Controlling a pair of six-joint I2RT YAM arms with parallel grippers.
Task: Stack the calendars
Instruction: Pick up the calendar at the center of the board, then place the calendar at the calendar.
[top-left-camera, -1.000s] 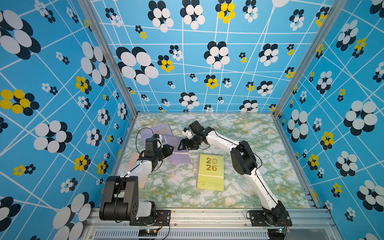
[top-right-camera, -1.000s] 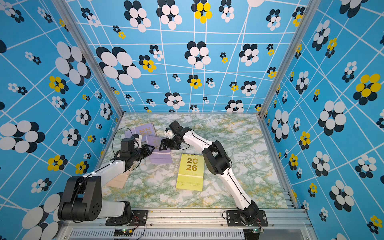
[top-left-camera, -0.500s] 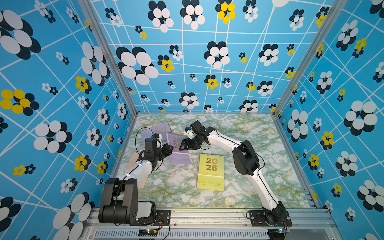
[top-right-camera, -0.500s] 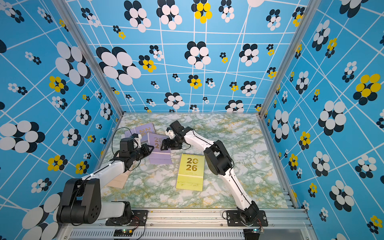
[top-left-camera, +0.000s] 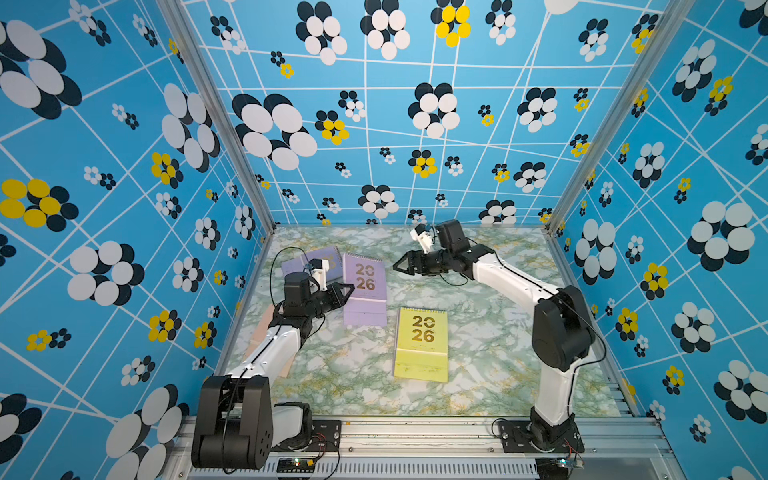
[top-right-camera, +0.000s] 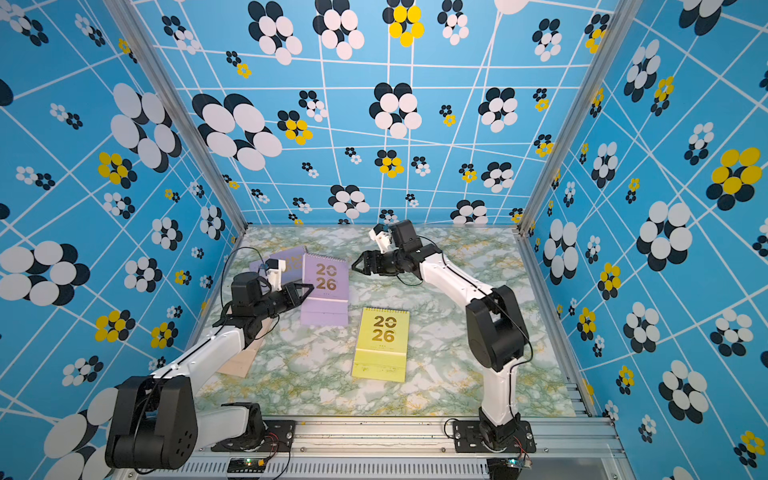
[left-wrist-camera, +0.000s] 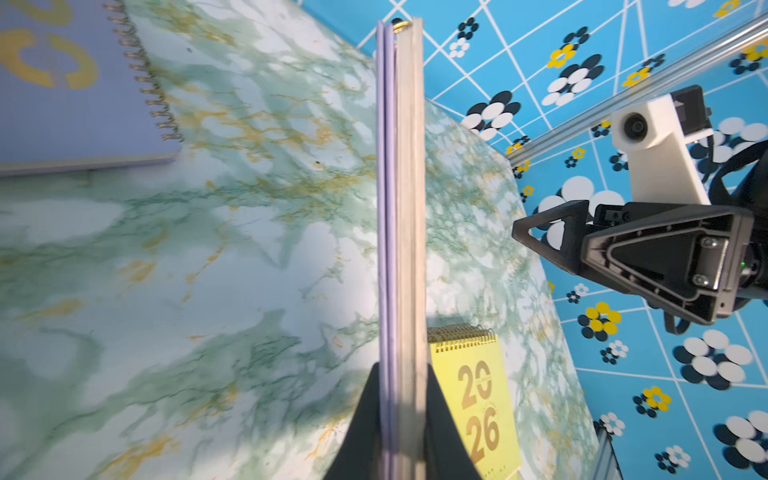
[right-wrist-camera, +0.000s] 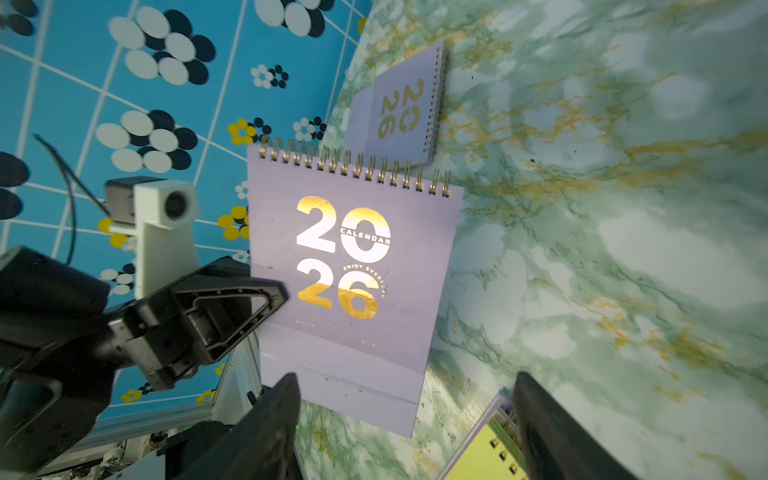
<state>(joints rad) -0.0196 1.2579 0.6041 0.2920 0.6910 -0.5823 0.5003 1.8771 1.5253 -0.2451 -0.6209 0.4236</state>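
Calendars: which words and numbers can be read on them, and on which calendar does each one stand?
"20 26": held lavender calendar, large gold digits.
"CALENDAR": across the zero on that cover.
"ENJOY EVERYDAY": curved beside the 6 on that cover.
Fine gold line below those digits: too small to read.
"20 26": flat lavender calendar.
"20 26": yellow-green calendar; its small print is unreadable.

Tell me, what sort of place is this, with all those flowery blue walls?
Likely a robot test booth: a left arm and a right arm bolted to an aluminium frame, flower-print panels boxing in a marble-look tabletop, and calendars laid out as practice objects.
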